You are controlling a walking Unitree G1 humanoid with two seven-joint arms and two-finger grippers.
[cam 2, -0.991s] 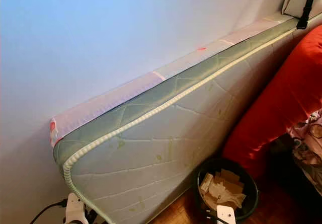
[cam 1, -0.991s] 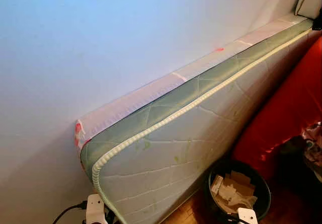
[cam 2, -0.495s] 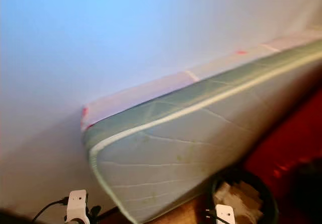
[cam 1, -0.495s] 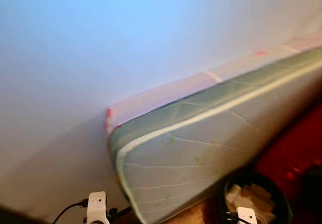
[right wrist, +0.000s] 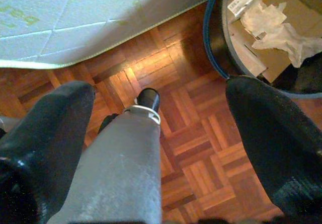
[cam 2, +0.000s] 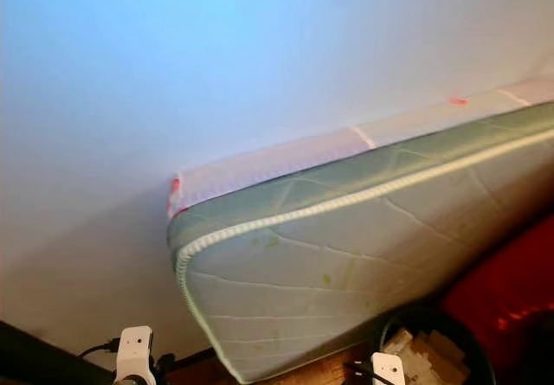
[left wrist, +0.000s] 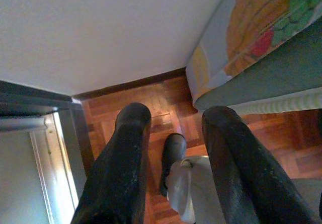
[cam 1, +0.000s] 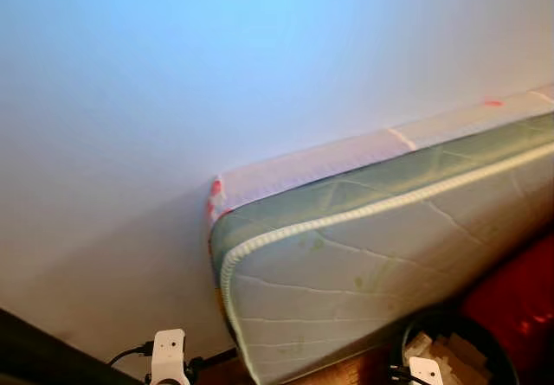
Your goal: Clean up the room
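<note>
While hanging above the wood floor (right wrist: 196, 133), left gripper (left wrist: 173, 118) and right gripper (right wrist: 161, 90) both spread, empty; mattress (cam 1: 363, 264) against wall (cam 1: 216, 73), bin (right wrist: 261, 27) beside.

Head eyes face the mattress (cam 1: 372, 264); wrist cameras look floorward

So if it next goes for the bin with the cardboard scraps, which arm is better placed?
Probably the right. The black bin with cardboard and paper sits just ahead of the right gripper, its jaws open and empty. The left gripper, also open, faces the parquet beside the mattress corner.
</note>
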